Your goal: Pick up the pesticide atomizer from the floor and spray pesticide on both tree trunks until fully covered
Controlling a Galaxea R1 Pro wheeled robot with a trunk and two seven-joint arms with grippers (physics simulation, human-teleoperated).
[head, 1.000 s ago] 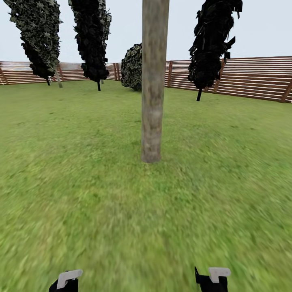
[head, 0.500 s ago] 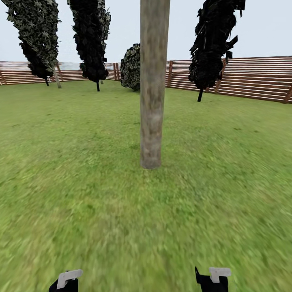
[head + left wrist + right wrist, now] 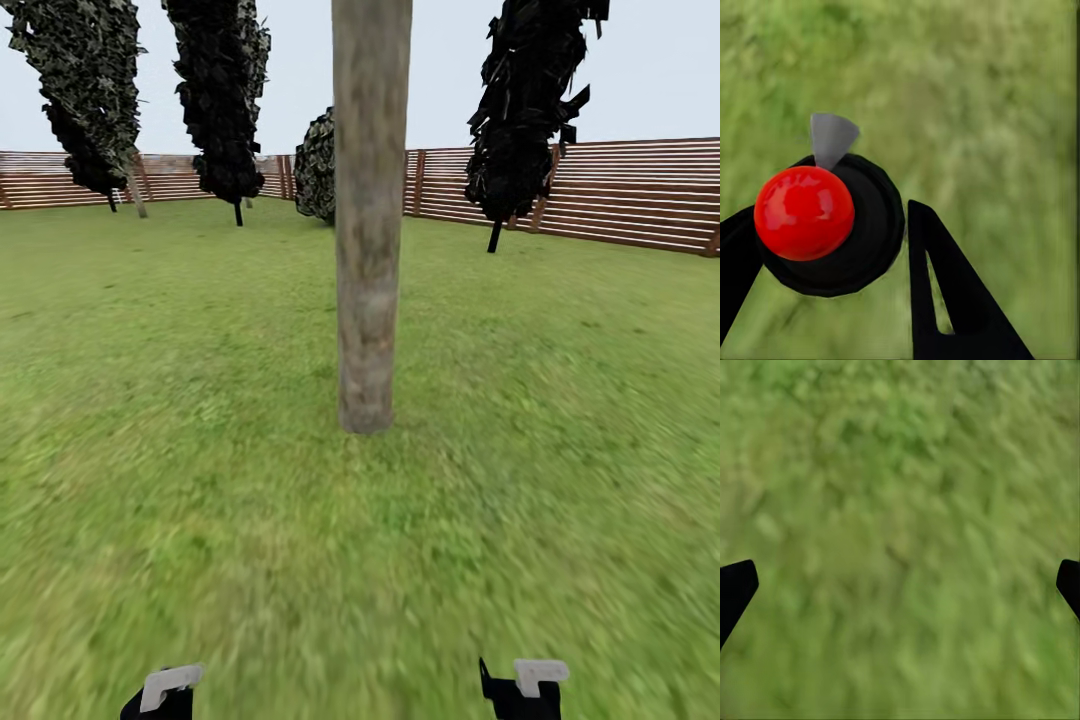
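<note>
Atomizer (image 3: 825, 225) sits clamped between the left gripper's (image 3: 832, 247) black fingers, red cap and grey nozzle showing over blurred grass in the wrist view. At centre frame the tree trunk (image 3: 370, 220) looms larger and sits lower than a second ago, so the base is rolling in and spraying range looks close. Dark columnar trees (image 3: 225, 100) stand upper left and upper right before the slat fence (image 3: 610, 190). Lawn (image 3: 200, 480) ahead is blocked by the trunk. Lower right, the right gripper (image 3: 900, 585) hangs spread wide, holding nothing
</note>
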